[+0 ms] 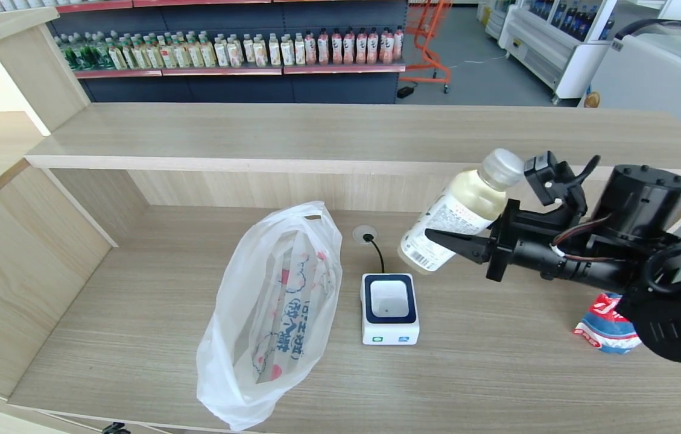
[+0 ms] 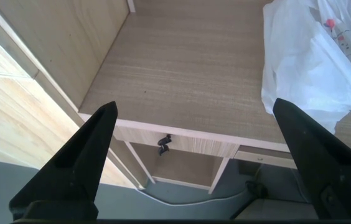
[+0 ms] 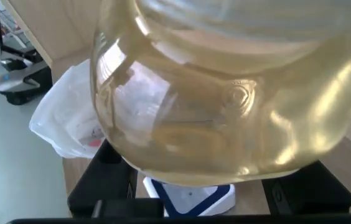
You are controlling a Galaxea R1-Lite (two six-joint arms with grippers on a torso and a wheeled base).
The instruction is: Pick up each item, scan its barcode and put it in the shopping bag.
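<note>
The right pincer (image 1: 446, 238) grips a bottle (image 1: 458, 214), tilted in the air just beside the scanner (image 1: 389, 307), so its scan is in hand. The shopping bag (image 1: 268, 313) seems to be empty. A red-and-blue packet (image 1: 602, 325) waits on the surface (image 1: 497, 374). The left pincer (image 2: 194, 109) hangs open.

The bottle (image 1: 458, 214) holds pale creamy-yellow liquid under a white cap, its label white with a black barcode; the right pincer (image 1: 437, 235) is black; the bag (image 1: 274, 307) is translucent white, pink and blue print showing through; the scanner (image 1: 390, 307) white, navy-framed; the packet (image 1: 605, 325) red, white and blue; the worktop (image 1: 497, 374) pale wood grain.
</note>
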